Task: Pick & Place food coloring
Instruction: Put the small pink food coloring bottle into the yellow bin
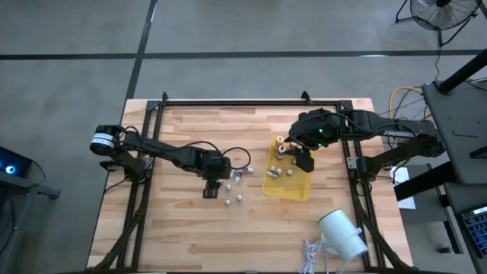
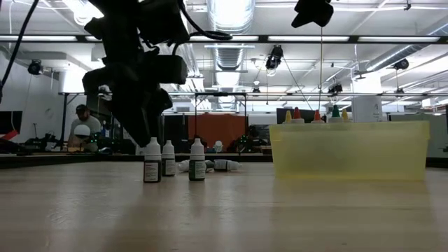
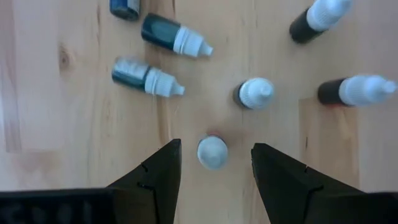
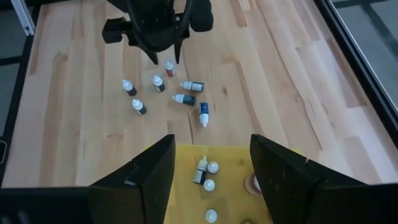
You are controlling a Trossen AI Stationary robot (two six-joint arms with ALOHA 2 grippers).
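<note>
Several small food coloring bottles with white tops are scattered on the wooden table, some upright on their bases, some on their sides. My left gripper is open and points down over them. One upright bottle stands between its fingers with a gap on each side. More bottles sit in the yellow tray, and coloured tops show above its wall. My right gripper hangs open above the tray and holds nothing.
A big white cylinder lies near the front right corner, with a cord beside it. A black frame runs around the table's far edge and sides. Bare wood lies in front of the bottles and at the left.
</note>
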